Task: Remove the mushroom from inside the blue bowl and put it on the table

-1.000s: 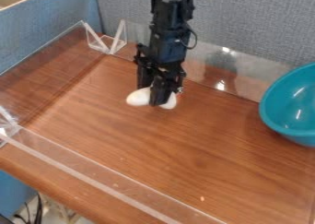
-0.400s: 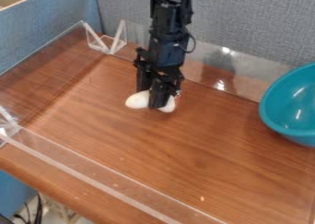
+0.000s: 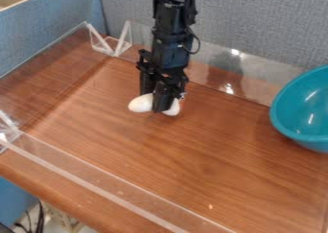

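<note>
The cream-white mushroom (image 3: pixel 144 104) rests low on the table (image 3: pixel 141 151), a little behind its middle. My black gripper (image 3: pixel 161 103) points straight down over it, jaws shut on the mushroom, whose white body shows on both sides of the fingers. The teal-blue bowl (image 3: pixel 305 107) stands at the right edge, partly cut off by the frame, with nothing visible inside it. The arm (image 3: pixel 172 31) rises straight up from the gripper.
Low clear acrylic walls (image 3: pixel 90 184) ring the tabletop, with a folded clear stand (image 3: pixel 113 40) at the back left. A grey fabric panel (image 3: pixel 256 21) stands behind, and a cardboard box (image 3: pixel 38 26) sits at the far left.
The gripper and the mushroom have shifted very slightly left; otherwise the scene is the same.
</note>
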You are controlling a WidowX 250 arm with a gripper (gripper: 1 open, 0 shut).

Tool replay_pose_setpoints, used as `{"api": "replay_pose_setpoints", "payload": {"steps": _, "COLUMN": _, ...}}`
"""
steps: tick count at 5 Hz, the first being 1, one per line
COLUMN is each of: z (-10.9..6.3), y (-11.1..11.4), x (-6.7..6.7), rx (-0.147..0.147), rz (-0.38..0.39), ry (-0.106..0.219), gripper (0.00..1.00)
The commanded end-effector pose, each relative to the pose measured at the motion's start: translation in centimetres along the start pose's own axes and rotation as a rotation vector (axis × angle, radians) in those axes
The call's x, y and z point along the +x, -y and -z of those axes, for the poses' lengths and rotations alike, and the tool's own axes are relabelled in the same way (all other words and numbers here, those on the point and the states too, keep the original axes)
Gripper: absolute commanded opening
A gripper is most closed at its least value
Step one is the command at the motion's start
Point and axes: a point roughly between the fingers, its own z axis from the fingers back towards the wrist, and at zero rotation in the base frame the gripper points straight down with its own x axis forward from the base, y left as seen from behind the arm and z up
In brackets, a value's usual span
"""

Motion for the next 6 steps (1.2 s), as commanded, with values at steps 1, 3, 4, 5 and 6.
{"api": "replay_pose_setpoints", "payload": {"steps": 1, "z": -1.87, "y": -0.85, "x": 0.19, "rx": 0.025, "rz": -0.017, "ry": 0.062, "gripper": 0.0}}
{"api": "replay_pose_setpoints", "payload": {"steps": 3, "z": -1.6, "y": -1.14, "x": 0.22, "rx": 0.019, "rz": -0.019, "ry": 0.059, "gripper": 0.0}}
{"api": "replay_pose_setpoints", "payload": {"steps": 4, "z": -1.53, "y": -1.21, "x": 0.18, "rx": 0.015, "rz": -0.021, "ry": 0.059, "gripper": 0.0}}
{"api": "replay_pose_setpoints", "payload": {"steps": 5, "z": -1.5, "y": -1.28, "x": 0.12, "rx": 0.011, "rz": -0.023, "ry": 0.06, "gripper": 0.0}}
{"api": "replay_pose_setpoints", "payload": {"steps": 6, "z": -1.48, "y": -1.34, "x": 0.07, "rx": 0.007, "rz": -0.025, "ry": 0.061, "gripper": 0.0}}
